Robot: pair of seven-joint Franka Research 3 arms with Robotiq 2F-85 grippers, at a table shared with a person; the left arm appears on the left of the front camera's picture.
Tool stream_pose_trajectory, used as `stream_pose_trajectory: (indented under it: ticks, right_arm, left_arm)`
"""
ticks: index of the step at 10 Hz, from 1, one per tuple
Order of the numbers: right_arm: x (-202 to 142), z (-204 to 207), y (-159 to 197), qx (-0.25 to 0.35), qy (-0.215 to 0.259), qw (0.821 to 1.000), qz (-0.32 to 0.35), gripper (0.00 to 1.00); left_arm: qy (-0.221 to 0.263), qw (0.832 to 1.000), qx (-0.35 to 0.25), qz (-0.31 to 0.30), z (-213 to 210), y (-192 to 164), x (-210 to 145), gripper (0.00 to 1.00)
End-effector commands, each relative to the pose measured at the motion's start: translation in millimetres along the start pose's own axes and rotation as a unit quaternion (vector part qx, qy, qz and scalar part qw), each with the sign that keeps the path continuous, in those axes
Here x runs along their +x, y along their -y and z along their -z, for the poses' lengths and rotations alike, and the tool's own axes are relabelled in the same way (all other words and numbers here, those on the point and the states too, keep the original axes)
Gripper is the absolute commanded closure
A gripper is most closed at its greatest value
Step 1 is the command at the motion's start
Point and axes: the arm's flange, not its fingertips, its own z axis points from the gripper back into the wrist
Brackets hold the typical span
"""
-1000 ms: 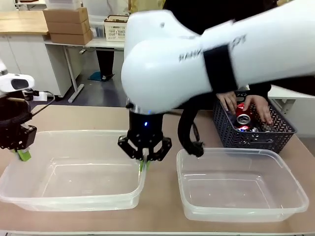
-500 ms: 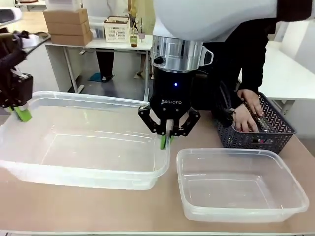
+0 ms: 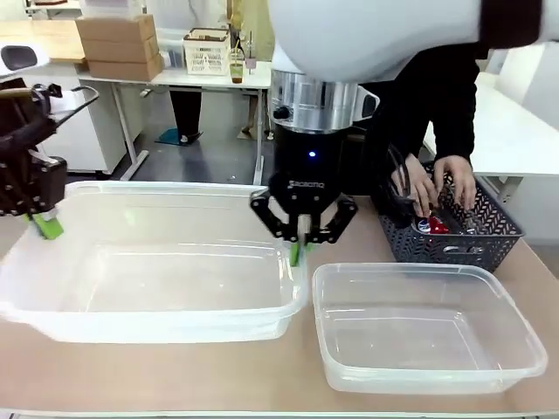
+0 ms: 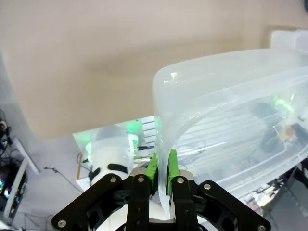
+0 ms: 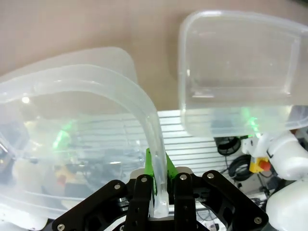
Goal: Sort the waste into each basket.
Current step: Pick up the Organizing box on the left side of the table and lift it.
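Observation:
A large clear basket (image 3: pixel 157 188) hangs above the table at the left, held by both arms. My left gripper (image 3: pixel 41 223) is shut on its left rim and my right gripper (image 3: pixel 300 246) is shut on its right rim. In the left wrist view the green pads (image 4: pixel 152 169) pinch the thin rim of this basket (image 4: pixel 231 96). The right wrist view shows the same pinch, with pads (image 5: pixel 151 165) on the curved rim (image 5: pixel 144 115). A second clear basket (image 3: pixel 428 272) rests empty on the table at the right. Waste, including a red can (image 3: pixel 434 225), lies in a dark mesh basket (image 3: pixel 454 249).
A person stands at the far right with both hands (image 3: pixel 437 185) inside the dark mesh basket. The second clear basket (image 5: pixel 240 72) lies close beside the held one. Boxes (image 3: pixel 118 44) and tables stand far behind.
The left basket came up off the table with both grippers pinching its rims, shifted right, and has now settled a little lower. The person's hands moved inside the mesh basket.

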Motion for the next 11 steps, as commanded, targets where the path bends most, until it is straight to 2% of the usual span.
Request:
stream_pose_trajectory:
  ticks: [1, 2, 3, 4, 6, 7, 8, 9, 11]
  right_arm:
    - [30, -1, 45, -0.036, 0.006, 0.999, 0.012, 0.95]
    - [40, -3, 62, -0.057, 0.004, 0.998, 0.022, 0.95]
    - [49, -6, 81, -0.051, -0.001, 0.999, 0.017, 0.95]
    - [58, -5, 100, -0.043, -0.008, 0.999, 0.017, 0.95]
    - [67, 5, 126, -0.036, -0.008, 0.999, -0.006, 0.95]
    - [73, 12, 133, -0.022, -0.016, 1.000, -0.012, 0.95]
    - [81, 22, 132, 0.007, -0.020, 1.000, 0.001, 0.95]
    - [74, -3, 135, -0.045, -0.022, 0.999, -0.004, 0.95]
    - [74, -3, 135, -0.045, -0.022, 0.999, -0.004, 0.95]
  left_arm:
    - [-0.012, 0.998, -0.045, -0.047, 0, 42, 27, 0.93]
    - [-0.010, 0.993, -0.076, -0.091, 11, 64, 42, 0.93]
    - [-0.025, 0.990, -0.088, -0.109, 22, 85, 50, 0.93]
    - [-0.015, 0.987, -0.099, -0.125, 29, 106, 58, 0.93]
    - [-0.034, 0.984, -0.098, -0.145, 42, 132, 84, 0.93]
    - [-0.036, 0.984, -0.099, -0.146, 48, 137, 94, 0.93]
    - [0.001, 0.986, -0.088, -0.141, 51, 137, 100, 0.93]
    - [-0.040, 0.988, -0.062, -0.134, 59, 119, 81, 0.93]
    - [-0.040, 0.988, -0.062, -0.134, 59, 119, 81, 0.93]
